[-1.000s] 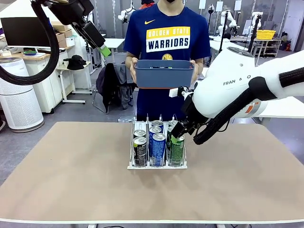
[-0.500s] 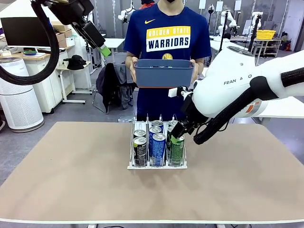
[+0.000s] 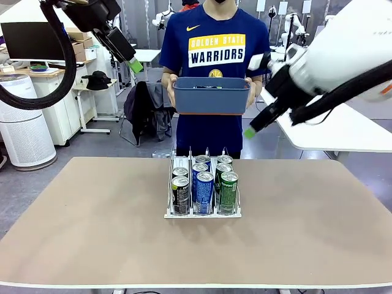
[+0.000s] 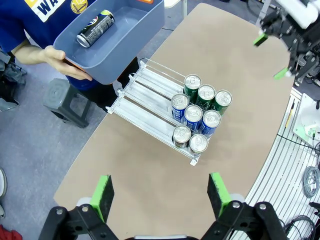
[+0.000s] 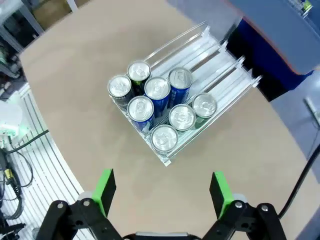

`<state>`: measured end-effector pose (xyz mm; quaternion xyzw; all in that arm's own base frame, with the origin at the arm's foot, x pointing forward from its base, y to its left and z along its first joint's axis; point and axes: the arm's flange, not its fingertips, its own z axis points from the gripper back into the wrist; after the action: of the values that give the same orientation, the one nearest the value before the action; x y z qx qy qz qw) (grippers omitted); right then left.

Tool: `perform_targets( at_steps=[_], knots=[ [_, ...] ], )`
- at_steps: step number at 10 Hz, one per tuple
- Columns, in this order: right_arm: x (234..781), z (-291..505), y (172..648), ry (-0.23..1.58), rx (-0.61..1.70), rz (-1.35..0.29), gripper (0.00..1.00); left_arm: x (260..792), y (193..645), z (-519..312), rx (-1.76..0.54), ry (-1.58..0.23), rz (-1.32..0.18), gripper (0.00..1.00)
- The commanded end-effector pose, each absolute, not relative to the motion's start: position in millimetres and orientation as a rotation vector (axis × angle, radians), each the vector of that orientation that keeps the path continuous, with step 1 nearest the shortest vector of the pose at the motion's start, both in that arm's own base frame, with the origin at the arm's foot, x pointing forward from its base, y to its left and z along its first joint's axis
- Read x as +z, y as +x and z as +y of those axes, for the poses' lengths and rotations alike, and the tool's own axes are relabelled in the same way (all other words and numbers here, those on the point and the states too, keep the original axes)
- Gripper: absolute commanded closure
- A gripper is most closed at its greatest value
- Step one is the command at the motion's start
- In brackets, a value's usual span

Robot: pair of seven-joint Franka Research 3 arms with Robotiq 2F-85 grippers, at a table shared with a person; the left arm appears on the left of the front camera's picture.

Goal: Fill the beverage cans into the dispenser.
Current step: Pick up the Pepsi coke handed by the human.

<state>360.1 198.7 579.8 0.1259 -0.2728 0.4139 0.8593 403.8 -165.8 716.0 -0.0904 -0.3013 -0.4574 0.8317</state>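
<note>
Left gripper (image 4: 160, 194): jaws spread wide, nothing between the green pads (image 4: 103, 194). It is held high, well apart from the dispenser (image 4: 145, 95).

Right gripper (image 5: 162, 190): jaws equally wide apart and empty. It is raised well above the near end of the dispenser.

Dispenser: three lanes, standing on the table (image 3: 92, 233) at the middle of its far edge. Cans in it, counted: eight, all upright, packed touching at the end nearest the robot.
- Left lane: two black-and-yellow cans (image 5: 119, 86)
- Middle lane: three blue-and-white cans (image 5: 158, 89)
- Right lane: three green cans (image 5: 182, 116)

At the far side a person (image 3: 214, 43) stands holding a blue bin (image 3: 211, 95) in both hands (image 4: 65, 62), one on each end. The bin is clear of the table, above and just beyond the far end of the dispenser. In the bin: a single black-and-yellow can (image 4: 95, 29), lying on its side.

Total cans seen: nine
</note>
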Motion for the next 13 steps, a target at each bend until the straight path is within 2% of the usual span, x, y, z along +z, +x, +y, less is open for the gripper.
perform_targets(
  at_steps=[1, 7, 10, 13],
  knots=[
    [611, 192, 360, 0.311, 0.933, -0.580, 0.00, 714, 405, -165, -0.968, -0.189, -0.640, 0.00],
    [741, 160, 338, 0.307, 0.856, -0.634, 0.00, 714, 405, -165, -0.968, -0.189, -0.640, 0.00],
    [770, 151, 333, 0.299, 0.804, -0.645, 0.00, 714, 405, -165, -0.968, -0.189, -0.640, 0.00],
    [777, 148, 334, 0.295, 0.786, -0.650, 0.00, 714, 405, -165, -0.968, -0.189, -0.640, 0.00]
  ],
)
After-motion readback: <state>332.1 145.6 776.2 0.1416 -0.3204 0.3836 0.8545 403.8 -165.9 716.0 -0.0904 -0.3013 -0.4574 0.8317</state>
